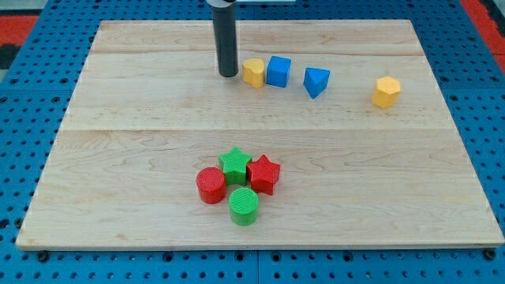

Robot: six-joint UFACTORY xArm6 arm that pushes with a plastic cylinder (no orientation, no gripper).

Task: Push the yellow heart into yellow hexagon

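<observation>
The yellow heart (253, 72) lies near the view's top, touching the left side of a blue cube (278, 71). The yellow hexagon (386, 91) sits far to the view's right. My tip (228, 74) is on the board just left of the yellow heart, a small gap apart from it. A blue triangle block (316, 81) lies between the blue cube and the yellow hexagon.
A cluster sits low in the middle: a green star (235, 165), a red star (263, 174), a red cylinder (211, 185) and a green cylinder (244, 206). The wooden board (118, 158) is ringed by blue pegboard.
</observation>
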